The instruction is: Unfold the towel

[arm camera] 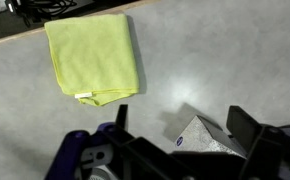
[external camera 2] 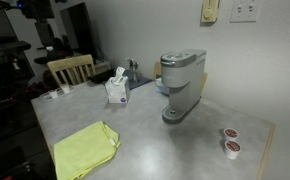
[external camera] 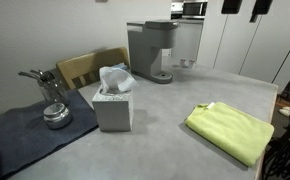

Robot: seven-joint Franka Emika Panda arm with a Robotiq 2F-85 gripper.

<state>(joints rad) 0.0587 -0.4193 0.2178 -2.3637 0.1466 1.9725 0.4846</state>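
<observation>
The lime yellow-green towel (external camera: 231, 133) lies folded and flat on the grey table near one edge. It shows in both exterior views (external camera 2: 85, 151) and at the top of the wrist view (arm camera: 93, 55). My gripper (arm camera: 181, 122) shows in the wrist view and the second exterior view. Its two dark fingers are wide apart and empty, high above the table. The towel is well away from the fingers. The top of the grey tissue box (arm camera: 201, 142) sits below and between them.
The grey tissue box (external camera: 113, 108) with a white tissue stands mid-table. A grey coffee machine (external camera 2: 182, 85) stands behind it. A dark mat (external camera: 25, 137) holds a metal pot (external camera: 56, 116). A wooden chair (external camera: 90, 67) is at the table edge. Two pods (external camera 2: 230, 141) lie near a corner.
</observation>
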